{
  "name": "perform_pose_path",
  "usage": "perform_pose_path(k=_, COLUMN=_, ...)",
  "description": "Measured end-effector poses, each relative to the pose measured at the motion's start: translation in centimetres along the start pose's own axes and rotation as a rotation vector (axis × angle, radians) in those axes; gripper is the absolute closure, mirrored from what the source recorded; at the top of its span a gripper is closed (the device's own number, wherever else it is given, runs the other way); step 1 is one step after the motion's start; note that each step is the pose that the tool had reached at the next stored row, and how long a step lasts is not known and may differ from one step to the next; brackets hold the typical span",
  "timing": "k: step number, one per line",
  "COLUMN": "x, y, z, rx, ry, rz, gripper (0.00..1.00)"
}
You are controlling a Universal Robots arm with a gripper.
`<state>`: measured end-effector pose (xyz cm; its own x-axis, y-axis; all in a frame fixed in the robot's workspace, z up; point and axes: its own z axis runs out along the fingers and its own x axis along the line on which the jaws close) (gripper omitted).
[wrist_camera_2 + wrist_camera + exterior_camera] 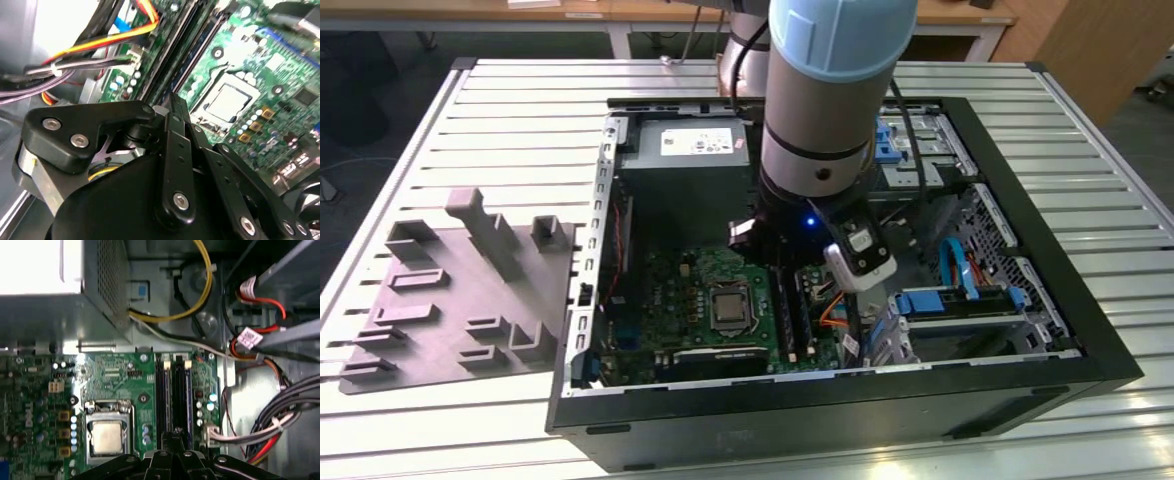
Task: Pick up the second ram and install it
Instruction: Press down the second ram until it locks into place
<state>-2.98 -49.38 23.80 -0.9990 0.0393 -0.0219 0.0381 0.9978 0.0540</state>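
One arm reaches down into the open computer case (1067,340) on the slatted table (494,110), its gripper (176,440) low over the memory slots (172,390) of the green motherboard (112,375), beside the processor socket (107,432). The jaws are shut. The second ram (197,47) appears as a dark blue stick standing in the slots – whether it is fully seated is unclear. Outside the case lies the grey holder tray (454,300)
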Motion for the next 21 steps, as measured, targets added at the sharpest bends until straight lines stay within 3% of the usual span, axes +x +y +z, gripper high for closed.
perform_pose_path(k=10, x=-0.07, y=-2.12, z=0.12, rx=0.0041, ry=0.0031, rz=0.0, gripper=0.89)
perform_pose_path(k=21, x=-0.1, y=-3.13, z=0.71, rx=0.0042, ry=0.0039, rz=0.0, gripper=0.89)
